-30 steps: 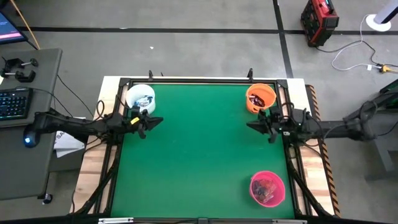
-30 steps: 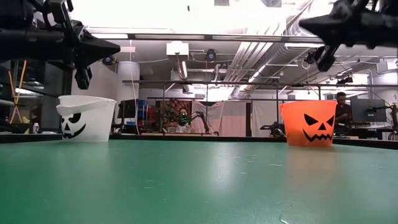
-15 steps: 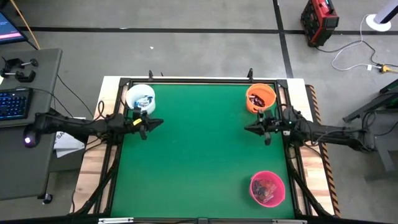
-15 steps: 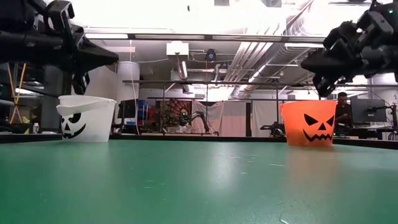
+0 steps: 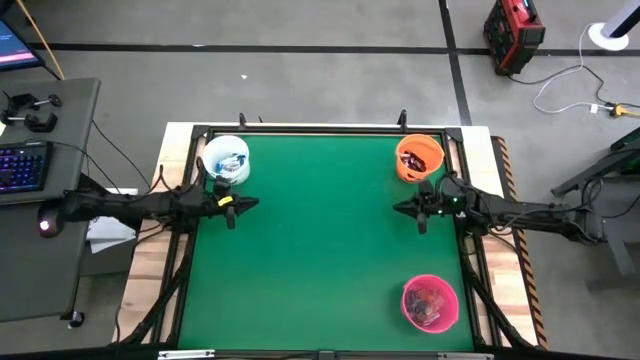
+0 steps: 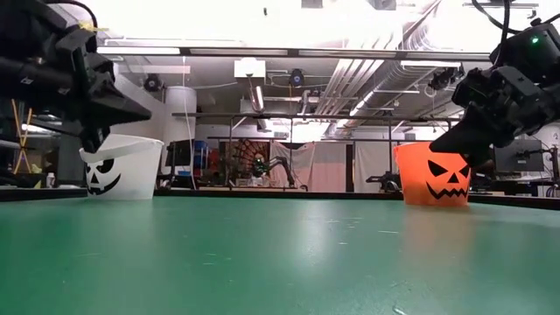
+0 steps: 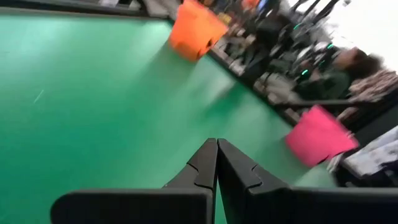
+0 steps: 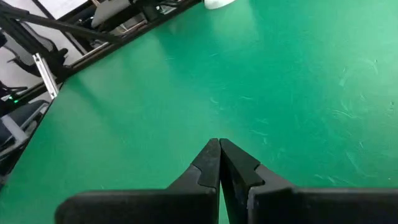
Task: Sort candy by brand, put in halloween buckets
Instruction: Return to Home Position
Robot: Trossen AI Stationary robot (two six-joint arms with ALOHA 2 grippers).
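Three halloween buckets stand on the green table: a white bucket [image 5: 226,158] at the far left, an orange bucket [image 5: 419,157] at the far right, and a pink bucket [image 5: 431,302] at the near right. Candy lies inside each of them. My left gripper [image 5: 252,203] hangs shut by the table's left edge, just near of the white bucket [image 6: 121,166]. My right gripper [image 5: 397,209] hangs shut by the right edge, just near of the orange bucket [image 6: 433,173]. In both wrist views the fingertips [image 7: 217,142] [image 8: 219,142] meet with nothing between them.
The green mat [image 5: 320,250] between the two grippers is bare. A black frame [image 5: 300,130] runs round the table's edge. A side table with a keyboard [image 5: 20,165] stands beyond the left edge. A person sits in the room behind the orange bucket.
Both grippers have sunk toward the table and tipped their fingers lower, staying shut and holding nothing. My right gripper has come down the farther of the two, from high up to about the height of the orange bucket's rim, and its arm has swung a little toward the near edge.
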